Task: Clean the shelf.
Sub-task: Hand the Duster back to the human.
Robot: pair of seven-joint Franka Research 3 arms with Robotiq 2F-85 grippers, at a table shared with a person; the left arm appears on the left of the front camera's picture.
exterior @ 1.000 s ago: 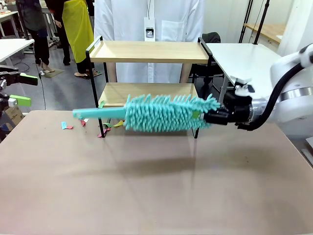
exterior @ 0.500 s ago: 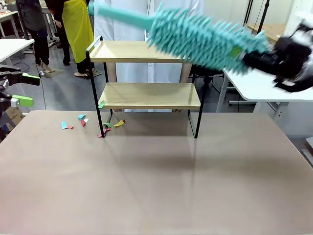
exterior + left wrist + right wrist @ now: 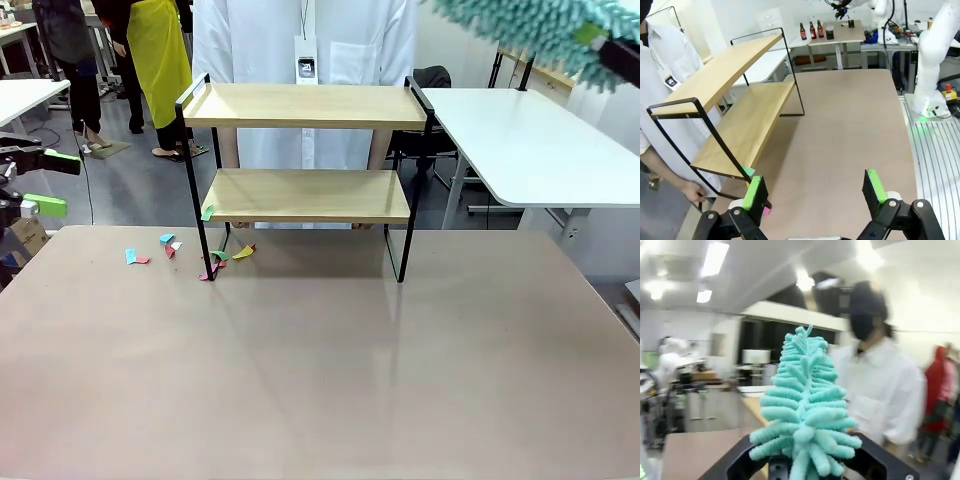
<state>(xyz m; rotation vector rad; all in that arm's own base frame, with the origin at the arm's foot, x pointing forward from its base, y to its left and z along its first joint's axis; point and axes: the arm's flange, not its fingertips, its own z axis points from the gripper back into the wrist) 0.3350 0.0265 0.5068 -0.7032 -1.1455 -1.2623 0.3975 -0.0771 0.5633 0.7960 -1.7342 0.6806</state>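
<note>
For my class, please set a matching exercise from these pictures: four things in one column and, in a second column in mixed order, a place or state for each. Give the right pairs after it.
Things
1. duster
2. shelf
3. paper scraps
4. left hand

Places or states
A. open, holding nothing
B. scattered on the table by the shelf's left legs
C. gripped in the right hand, raised high
D. standing at the table's far edge, a green paper scrap on the lower board

Pairs: 1-C, 2-D, 3-B, 4-A
</note>
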